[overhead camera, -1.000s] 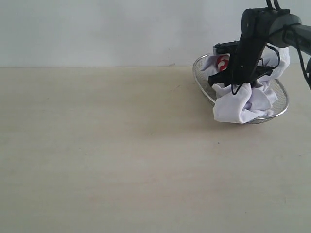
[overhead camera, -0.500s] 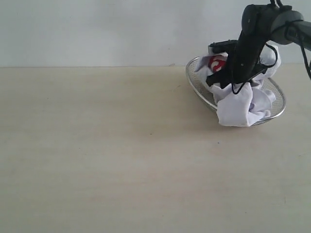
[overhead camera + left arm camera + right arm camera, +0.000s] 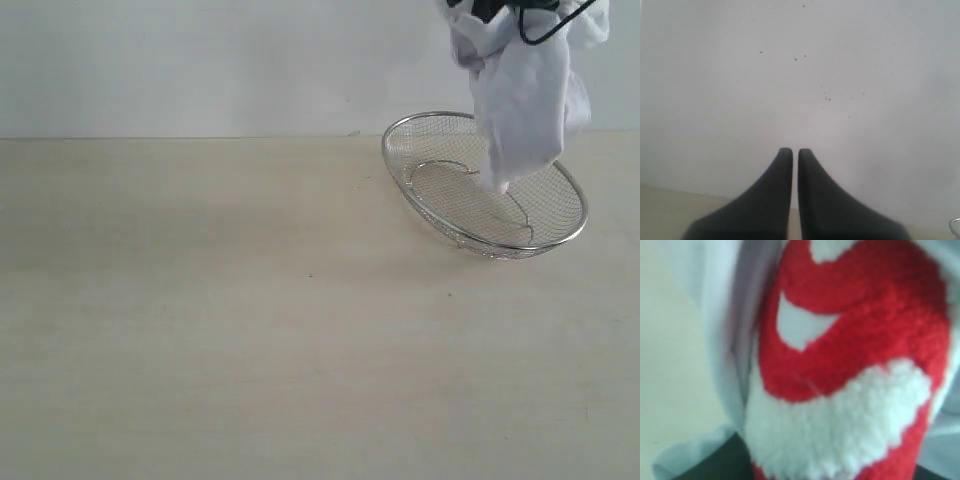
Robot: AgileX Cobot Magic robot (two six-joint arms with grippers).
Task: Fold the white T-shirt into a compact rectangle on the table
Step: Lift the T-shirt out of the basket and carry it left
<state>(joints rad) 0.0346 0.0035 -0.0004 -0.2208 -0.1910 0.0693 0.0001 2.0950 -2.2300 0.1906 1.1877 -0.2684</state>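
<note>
Two arms make up this rig, yet the exterior view shows only a sliver of one. Across the left and middle of that view, the table (image 3: pixel 200 320) spreads pale beige beneath a light grey wall (image 3: pixel 180 60). The left pincer (image 3: pixel 795 152) appears only in its own wrist camera. Its two dark fingers (image 3: pixel 775 200) are drawn narrow, side by side with a hairline slit between them, and point at the wall above a strip of table. Farther right, a round silver wire-mesh basket (image 3: pixel 440 215) rests on the table near the wall. Above it the white T-shirt (image 3: pixel 525 100) hangs bunched in a long drape from the top edge of the view, clear of the table. Its lowest tip falls in front of the basket's mesh, and whether it touches there cannot be told. At the shirt's top, the right pincer (image 3: pixel 487 8) shows only as black parts beside a loop of black cable (image 3: pixel 535 41), clamped on the cloth that hangs from it. That arm's wrist camera is filled by the shirt's fuzzy red lettering (image 3: pixel 855 320), edged in white.
</note>
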